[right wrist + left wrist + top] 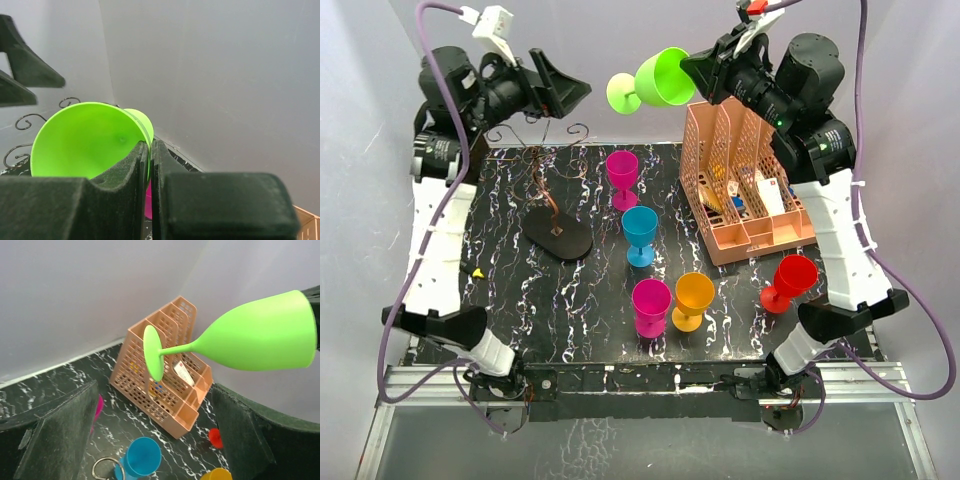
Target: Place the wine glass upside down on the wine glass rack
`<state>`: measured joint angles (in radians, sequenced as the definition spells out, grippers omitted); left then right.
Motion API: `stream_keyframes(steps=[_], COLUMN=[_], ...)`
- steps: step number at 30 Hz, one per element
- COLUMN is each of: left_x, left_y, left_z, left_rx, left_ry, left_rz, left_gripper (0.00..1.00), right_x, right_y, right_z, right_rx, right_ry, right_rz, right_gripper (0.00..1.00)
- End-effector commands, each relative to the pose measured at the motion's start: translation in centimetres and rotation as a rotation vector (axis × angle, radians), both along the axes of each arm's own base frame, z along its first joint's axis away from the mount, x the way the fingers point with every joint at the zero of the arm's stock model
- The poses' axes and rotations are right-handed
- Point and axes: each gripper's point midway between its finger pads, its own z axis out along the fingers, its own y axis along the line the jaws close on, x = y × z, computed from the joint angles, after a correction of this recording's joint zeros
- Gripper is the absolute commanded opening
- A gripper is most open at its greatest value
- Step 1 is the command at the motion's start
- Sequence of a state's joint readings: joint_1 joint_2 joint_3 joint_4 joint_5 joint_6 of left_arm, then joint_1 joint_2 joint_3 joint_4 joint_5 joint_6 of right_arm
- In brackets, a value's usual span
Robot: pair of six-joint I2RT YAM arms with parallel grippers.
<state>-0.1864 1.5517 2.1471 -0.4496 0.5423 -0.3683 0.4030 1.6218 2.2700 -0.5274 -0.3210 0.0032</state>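
A lime-green wine glass (665, 78) hangs on its side in the air over the back of the table, its foot (620, 93) pointing left. My right gripper (695, 70) is shut on the rim of the bowl (85, 140), one finger inside and one outside. My left gripper (575, 92) is open, level with the glass and just left of the foot (152, 352), holding nothing. The wine glass rack (558, 240) stands below on the left, with a black disc base, a thin post and curled wire arms (25, 120).
A peach slotted organizer (740, 185) stands at the back right. Upright on the black marbled table (500, 300) are a magenta glass (622, 172), a blue one (640, 232), another magenta one (651, 305), an orange one (693, 298) and a red one (790, 280).
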Motion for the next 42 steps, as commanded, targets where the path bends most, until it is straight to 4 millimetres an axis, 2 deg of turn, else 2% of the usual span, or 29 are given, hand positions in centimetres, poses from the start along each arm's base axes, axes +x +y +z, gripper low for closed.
stream_keyframes(steps=[1, 5, 7, 13, 19, 26, 30, 32, 33, 37, 42], left_x=[-0.1, 0.5, 0.7, 1.0, 0.3, 0.2, 0.1, -0.1, -0.3, -0.9, -0.9], left_y=[-3.6, -6.2, -7.1, -8.4, -8.6, -8.8, -8.8, -8.6, -8.5, -7.4, -5.1], left_z=[-0.3, -1.7, -2.1, -2.9, -3.2, -3.2, -2.9, -2.7, -2.5, -1.4, -0.3], left_rx=[-0.046, -0.064, -0.064, -0.077, -0.100, -0.119, -0.129, -0.128, -0.124, -0.108, -0.079], left_ry=[0.034, 0.075, 0.084, 0.107, 0.106, 0.117, 0.119, 0.111, 0.105, 0.069, 0.022], left_rz=[-0.120, -0.189, -0.209, -0.250, -0.281, -0.294, -0.298, -0.288, -0.283, -0.228, -0.127], left_gripper=[0.90, 0.76, 0.72, 0.55, 0.40, 0.18, 0.01, 0.00, 0.00, 0.00, 0.00], right_x=[-3.5, -4.2, -4.4, -4.8, -4.7, -4.7, -4.5, -4.3, -4.3, -4.5, -5.2], right_y=[-1.3, -1.6, -1.8, -2.2, -2.5, -2.3, -2.4, -2.6, -2.6, -3.2, -4.0], right_z=[4.1, 4.2, 4.2, 3.8, 3.5, 3.4, 3.0, 2.7, 2.6, 2.0, 1.3], right_rx=[0.060, 0.067, 0.067, 0.063, 0.059, 0.056, 0.049, 0.042, 0.032, -0.005, -0.047], right_ry=[-0.101, -0.099, -0.099, -0.089, -0.086, -0.082, -0.078, -0.078, -0.080, -0.088, -0.094], right_rz=[0.022, 0.041, 0.044, 0.055, 0.053, 0.064, 0.057, 0.044, 0.039, 0.019, 0.002], right_gripper=[0.08, 0.08, 0.08, 0.08, 0.08, 0.08, 0.08, 0.08, 0.10, 0.41, 0.71])
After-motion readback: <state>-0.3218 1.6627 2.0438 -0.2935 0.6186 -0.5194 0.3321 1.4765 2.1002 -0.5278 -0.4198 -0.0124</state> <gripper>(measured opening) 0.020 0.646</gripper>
